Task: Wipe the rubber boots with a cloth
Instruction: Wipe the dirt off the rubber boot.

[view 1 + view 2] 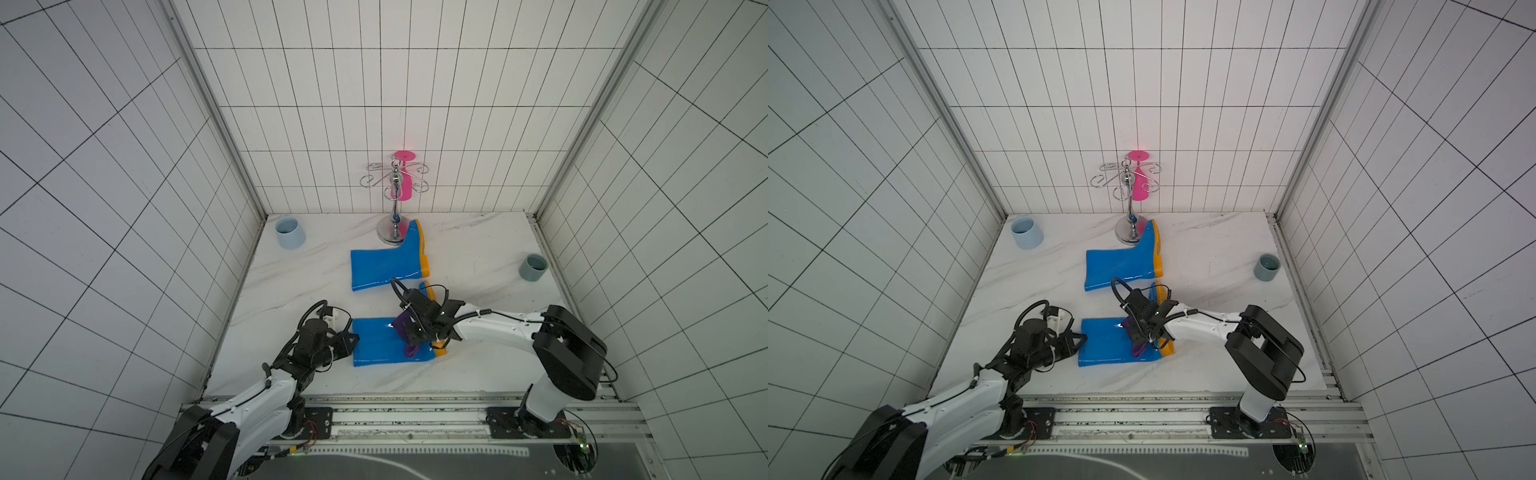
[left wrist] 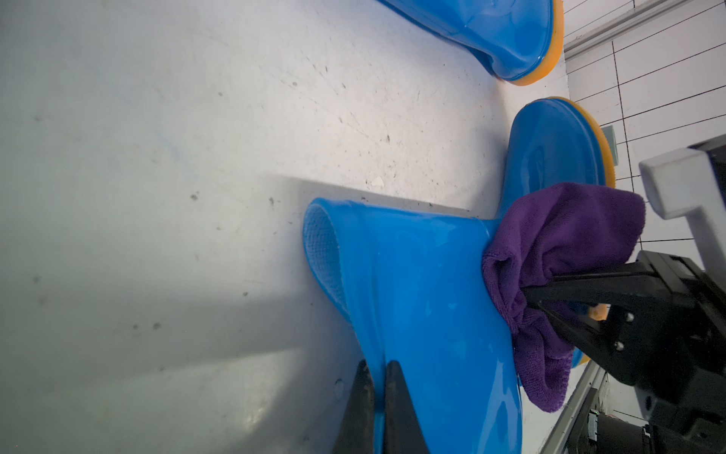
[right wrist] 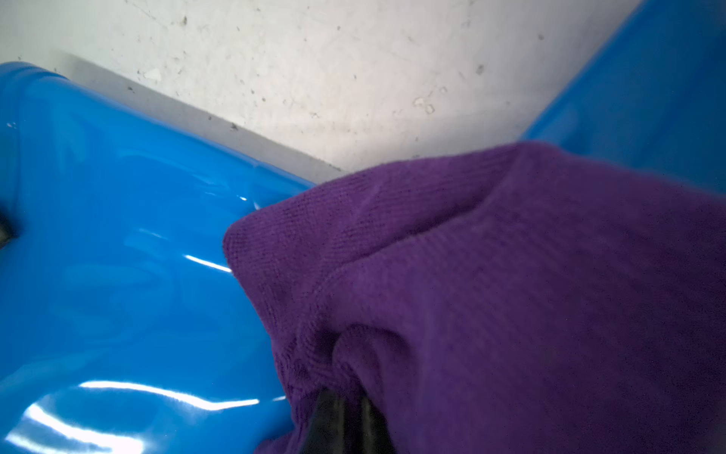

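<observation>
The near boot is seen on its side close to the front edge of the table, with only a thin strip of bare marble before the rail. Its long axis is laid across the table: shaft mouth toward the left arm, sole toward the right, toe turned to the back wall. The mouth's rim is pinched by the left gripper, jaws closed tight on it. The cloth is clamped in the right gripper, jaws closed, and is pressed against the near boot at the ankle. The far boot is laid the same way just behind, its toe at the base of the rack. Open table is found on both sides, bounded by a blue cup in the back left corner and a grey cup by the right wall.
</observation>
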